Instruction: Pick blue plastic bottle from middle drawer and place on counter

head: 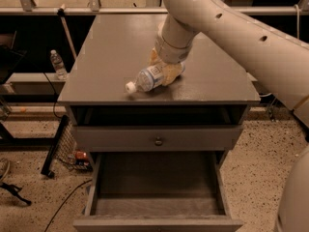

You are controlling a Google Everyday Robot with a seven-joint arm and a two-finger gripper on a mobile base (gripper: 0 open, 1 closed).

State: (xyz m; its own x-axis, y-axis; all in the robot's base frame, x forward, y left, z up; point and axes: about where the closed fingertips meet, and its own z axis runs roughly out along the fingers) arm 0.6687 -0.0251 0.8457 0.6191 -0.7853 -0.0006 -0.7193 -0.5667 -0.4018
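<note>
The blue plastic bottle (147, 79) lies on its side on the counter (111, 57), white cap pointing to the front left, near the front edge. My gripper (166, 70) is over the bottle's base end, with its yellowish fingers (169, 73) around that end. The bottle rests on the counter surface. The middle drawer (157, 187) is pulled out below and its floor is bare.
A shut drawer front with a round metal knob (158, 141) sits above the open drawer. A clear upright water bottle (58, 65) stands on a low shelf at the left. A black rack (60, 146) leans by the cabinet's left side. My arm (251, 37) spans the upper right.
</note>
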